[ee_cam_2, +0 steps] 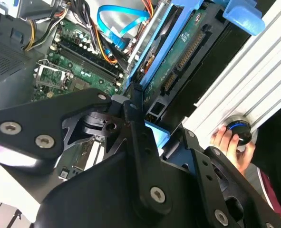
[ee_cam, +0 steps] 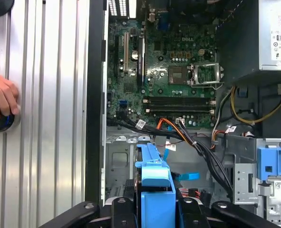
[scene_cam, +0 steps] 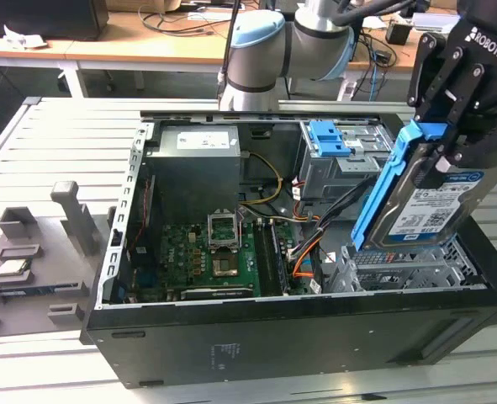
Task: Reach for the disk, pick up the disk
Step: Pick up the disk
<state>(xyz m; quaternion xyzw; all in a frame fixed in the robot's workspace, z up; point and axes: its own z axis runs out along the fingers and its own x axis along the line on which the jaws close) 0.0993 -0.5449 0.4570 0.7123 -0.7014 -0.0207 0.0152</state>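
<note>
The disk (scene_cam: pixel 425 210), a silver-grey hard drive with a blue-and-white label and bright blue side rails, hangs tilted in the air over the case's corner at the exterior view's right. My black gripper (scene_cam: pixel 450 156) is shut on its upper end, one finger on each side. Below it stands the empty grey drive bay (scene_cam: pixel 399 269). In the first wrist view the disk's blue rail (ee_cam: pixel 154 180) runs out from between my fingers (ee_cam: pixel 122 205). In the second wrist view the disk's green circuit-board underside (ee_cam_2: pixel 178 52) faces the camera, held in the gripper (ee_cam_2: pixel 161 135).
The open black computer case (scene_cam: pixel 231 353) lies on a slatted metal table. Inside are a green motherboard (scene_cam: pixel 206 252), a power supply (scene_cam: pixel 198 160), cables and a grey cage with a blue latch (scene_cam: pixel 328 139). A person's hand (ee_cam: pixel 0 102) rests on a round button. A grey fixture (scene_cam: pixel 29 261) sits at the exterior view's left.
</note>
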